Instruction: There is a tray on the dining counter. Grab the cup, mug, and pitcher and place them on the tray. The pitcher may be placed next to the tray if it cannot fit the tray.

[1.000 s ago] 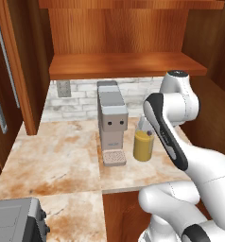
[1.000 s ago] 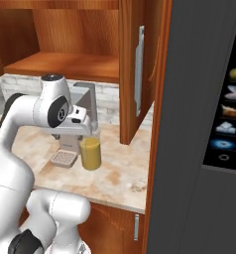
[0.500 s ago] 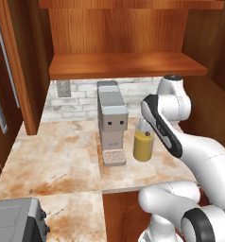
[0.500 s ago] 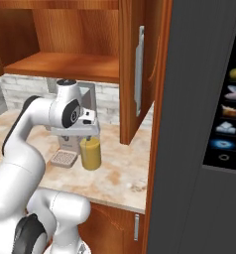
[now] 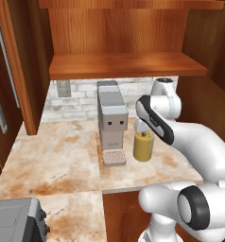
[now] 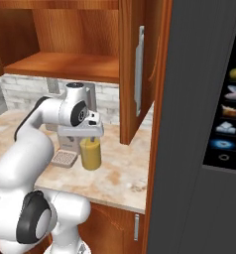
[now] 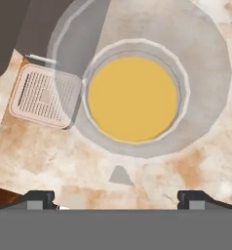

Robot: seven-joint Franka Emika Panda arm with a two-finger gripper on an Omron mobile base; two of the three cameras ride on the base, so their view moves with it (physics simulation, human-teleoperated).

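Gripper (image 7: pixel 116 197) released, jaws spread wide, nothing held; it hangs directly over the pitcher (image 5: pixel 143 146), looking straight down into the orange liquid. Pitcher stands upright on the counter (image 5: pixel 62 156), just beside the coffee machine (image 5: pixel 112 120) and its drip grate (image 7: pixel 42 95), toward the counter's front edge on the cabinet-door side. Fingertips (image 7: pixel 40 197) sit wide of the rim, not touching. Judgement: pitcher not yet grasped, so this item is at the approach stage; descent, closing, lift and carry to the tray remain, with cup and mug unaccounted for here
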